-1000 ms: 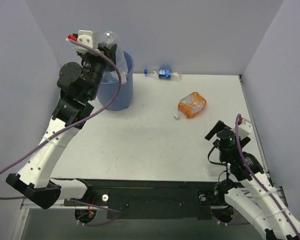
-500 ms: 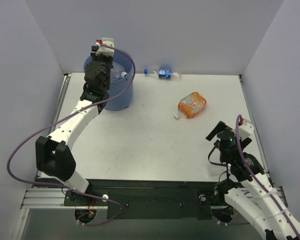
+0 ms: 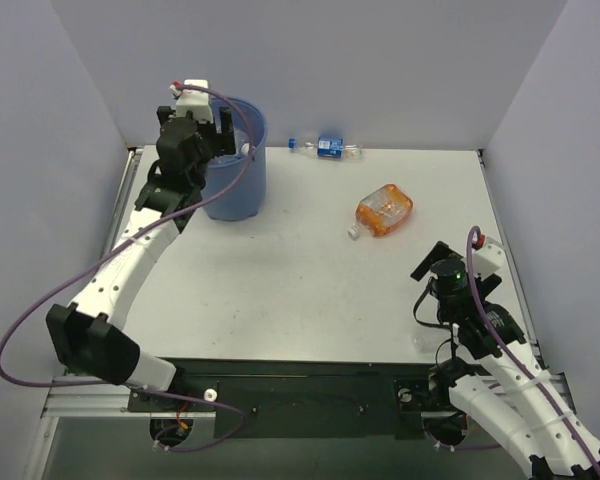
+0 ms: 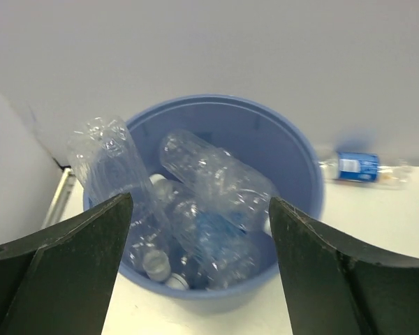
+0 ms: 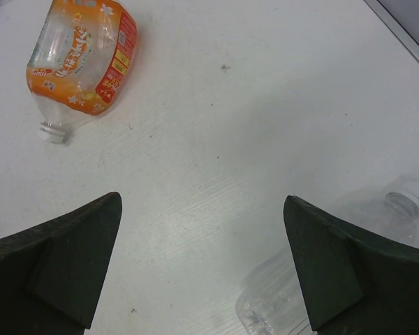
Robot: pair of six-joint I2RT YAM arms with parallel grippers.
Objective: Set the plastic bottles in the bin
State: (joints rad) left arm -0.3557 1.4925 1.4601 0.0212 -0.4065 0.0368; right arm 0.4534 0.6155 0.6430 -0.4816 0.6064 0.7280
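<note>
Left gripper [image 4: 199,204] hangs wide and empty above the bin [image 4: 262,136], well placed for drops onto the plastic bottles [image 4: 216,174] piled inside; right gripper [image 5: 201,202], wide too, hovers over the counter [image 5: 216,105] beside a clear bottle [image 5: 265,293] awaiting pickup.

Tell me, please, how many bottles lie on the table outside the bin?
3: a blue-labelled bottle by the back wall, an orange-labelled bottle mid-table, a clear bottle near the right claw. Others may be hidden.

Top camera overlooks the table [image 3: 280,290]; left wrist closely shares its bin [image 4: 302,174], right wrist, probably facing downward, its orange bottle [image 5: 80,59].
</note>
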